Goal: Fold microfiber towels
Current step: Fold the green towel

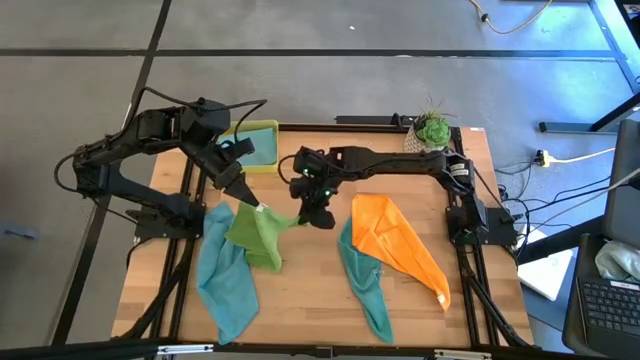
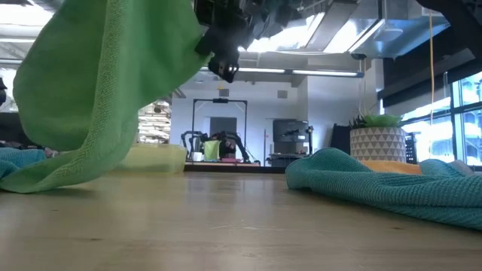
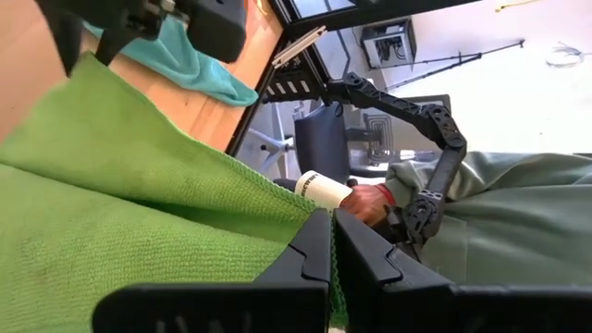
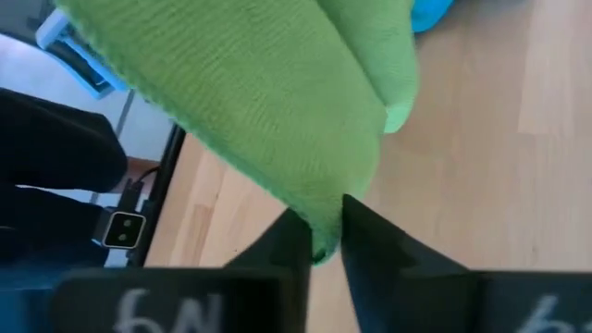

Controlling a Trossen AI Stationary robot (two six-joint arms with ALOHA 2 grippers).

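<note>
Folding has barely begun: left hand [image 1: 252, 203] and right hand [image 1: 306, 217] each pinch the lime green towel [image 1: 260, 235], lifted mid-desk; light blue [image 1: 225, 275], teal [image 1: 365, 283] and orange [image 1: 400, 245] towels lie unfolded.

Left end effector [image 1: 256, 205] pinched closed mid-table, right end effector [image 1: 300, 217] pinched closed just beside it

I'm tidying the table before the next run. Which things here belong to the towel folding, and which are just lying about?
Job:
- lime green towel, held up by left gripper and right gripper
- light blue towel
- teal towel
- orange towel
- yellow-green tray

Lying about:
- potted plant
</note>
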